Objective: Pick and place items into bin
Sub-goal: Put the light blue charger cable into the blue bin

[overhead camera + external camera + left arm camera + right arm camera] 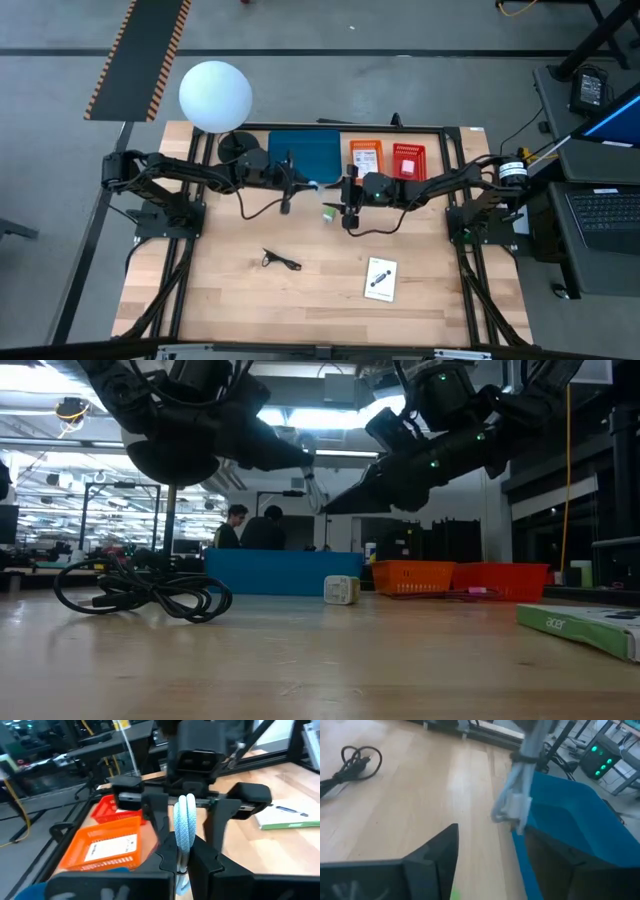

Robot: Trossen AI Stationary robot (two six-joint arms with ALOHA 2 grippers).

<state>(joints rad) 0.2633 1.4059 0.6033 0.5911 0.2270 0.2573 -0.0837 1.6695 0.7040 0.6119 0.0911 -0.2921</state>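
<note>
Behind the table [230, 300] centre, your left claw [186, 857] is clamped on the blue-white cord [185, 827], hanging lengthwise just beside the blue bin [305, 152]; right claw [345, 205] stands apart.

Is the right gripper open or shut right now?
Open. In the left wrist view the right gripper has its jaws spread on either side of the light blue cable, which the left gripper pinches.

Pale wooden table [300, 300], blue plastic bin [305, 152], woven blue-white cord [185, 827].
</note>
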